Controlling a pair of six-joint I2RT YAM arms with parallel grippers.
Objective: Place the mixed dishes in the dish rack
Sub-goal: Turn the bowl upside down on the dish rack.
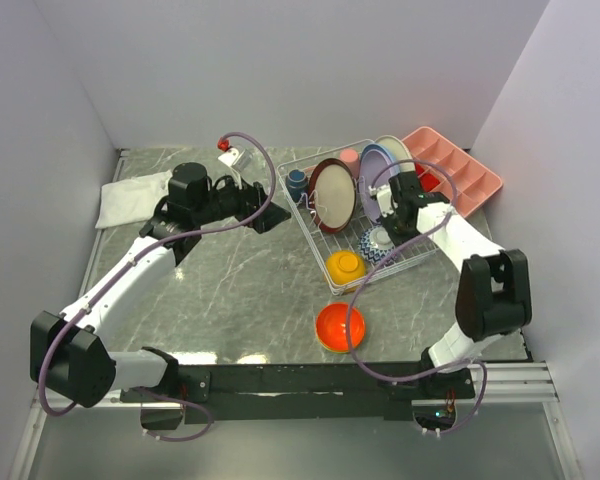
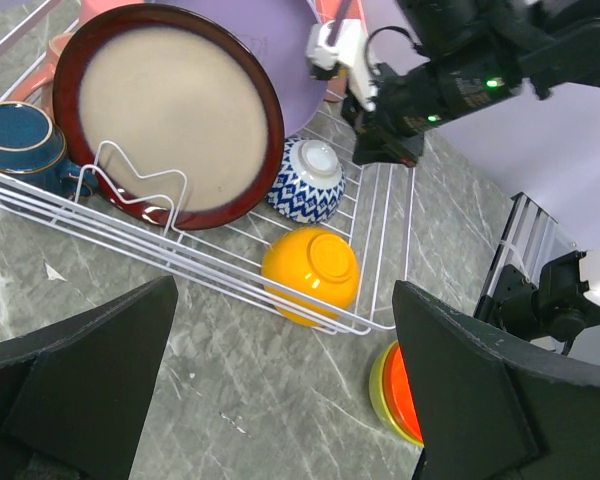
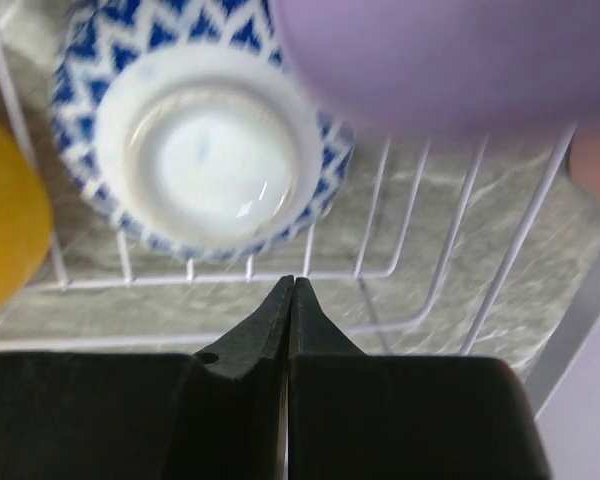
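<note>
The white wire dish rack point(image 1: 405, 262) holds a dark-red-rimmed plate point(image 1: 332, 195), a lavender plate point(image 1: 373, 182) and a cream plate point(image 1: 393, 152) on edge. A navy cup point(image 1: 297, 182) and a pink cup point(image 1: 349, 157) are in it too. A blue-patterned bowl point(image 3: 210, 150) and an orange-yellow bowl point(image 2: 310, 272) lie upside down in it. Outside it, a red-orange bowl point(image 1: 340, 327) sits in a lime bowl point(image 2: 378, 385) on the table. My right gripper point(image 3: 293, 282) is shut and empty, over the rack just beside the patterned bowl. My left gripper point(image 2: 285, 287) hangs open left of the rack, holding nothing.
A pink compartment tray point(image 1: 460, 170) lies behind the rack at the right. A white folded cloth point(image 1: 130, 200) rests at the table's far left. Pale walls close in the table on three sides. The right arm point(image 2: 450, 80) reaches over the rack's right end.
</note>
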